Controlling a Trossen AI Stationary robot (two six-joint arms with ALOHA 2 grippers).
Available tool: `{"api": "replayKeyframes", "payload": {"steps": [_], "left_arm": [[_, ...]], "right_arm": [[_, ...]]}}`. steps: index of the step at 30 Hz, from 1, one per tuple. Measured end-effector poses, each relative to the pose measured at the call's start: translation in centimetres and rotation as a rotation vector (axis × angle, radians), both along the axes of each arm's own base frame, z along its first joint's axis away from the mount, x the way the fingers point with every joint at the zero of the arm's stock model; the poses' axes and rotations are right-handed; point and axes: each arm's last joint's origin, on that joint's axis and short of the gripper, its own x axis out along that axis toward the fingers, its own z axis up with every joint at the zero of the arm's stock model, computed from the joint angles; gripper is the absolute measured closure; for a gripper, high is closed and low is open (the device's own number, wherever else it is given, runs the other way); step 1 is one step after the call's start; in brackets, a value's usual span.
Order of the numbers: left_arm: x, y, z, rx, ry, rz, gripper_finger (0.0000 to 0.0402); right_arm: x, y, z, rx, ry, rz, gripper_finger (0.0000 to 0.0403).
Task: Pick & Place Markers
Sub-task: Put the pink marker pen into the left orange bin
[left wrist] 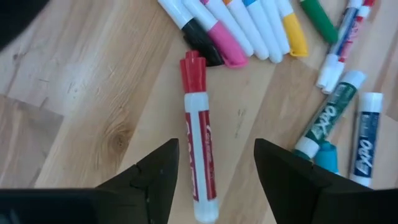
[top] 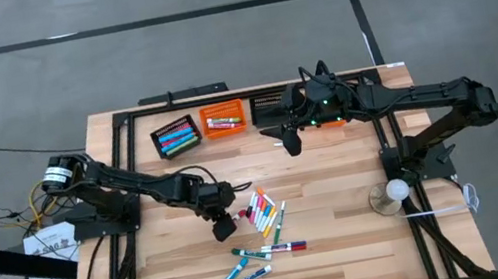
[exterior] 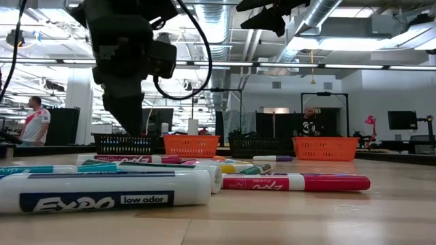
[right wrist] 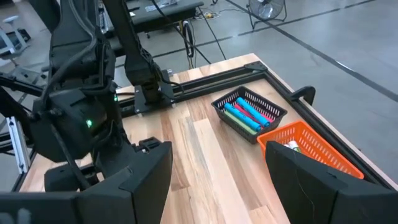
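Markers [top: 264,216] scattered loose on table [top: 348,245], one fan of them just right of left gripper [top: 224,228], a second looser cluster nearer the front edge below that gripper. Left gripper poised low over the wood with jaws spread wide and empty, a red marker [left wrist: 199,149] lying lengthwise between its fingers [left wrist: 155,180], red cap pointing toward the fan beyond. Farther from that gripper, at the rear edge, a black basket [top: 176,136] already holding blue, green and pink sticks, and an orange basket [top: 223,119] beside it with a few more. Right gripper [top: 290,143] hanging well back from the left gripper, near the orange basket, jaws likewise wide with nothing between them. Probably light, stiff, smooth plastic: round barrel, apt to roll or skid if nudged on one side only. Best taken across the white barrel near mid-length, fingers square to its axis, clear of the cap seam. Little squeeze needed; more likely trouble is pushing a neighbour from the fan or pinching off-centre so the stick pivots.
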Motion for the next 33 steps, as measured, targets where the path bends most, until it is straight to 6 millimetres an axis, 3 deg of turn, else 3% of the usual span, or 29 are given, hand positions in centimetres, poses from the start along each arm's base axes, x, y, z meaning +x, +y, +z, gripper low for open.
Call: {"api": "replayKeyframes", "payload": {"steps": [16,19,26,33], "left_arm": [[0.8,-1.2,-4.9,0.031,0.162,-0.041,0.0198],[0.8,-1.0,-5.0,0.06,0.162,-0.028,0.0225],[0.8,-0.5,-5.0,0.092,0.157,-0.055,0.0342],[0.8,-0.4,-5.0,0.118,0.152,-0.075,0.0343]], "right_arm": [[0.0,0.0,0.0,-0.001,0.0,0.0,0.0154],[0.0,0.0,0.0,-0.001,0.0,0.0,0.0154],[0.0,0.0,0.0,-0.001,0.0,0.0,0.0154],[0.0,0.0,0.0,0.001,0.0,-0.001,0.0154]]}}
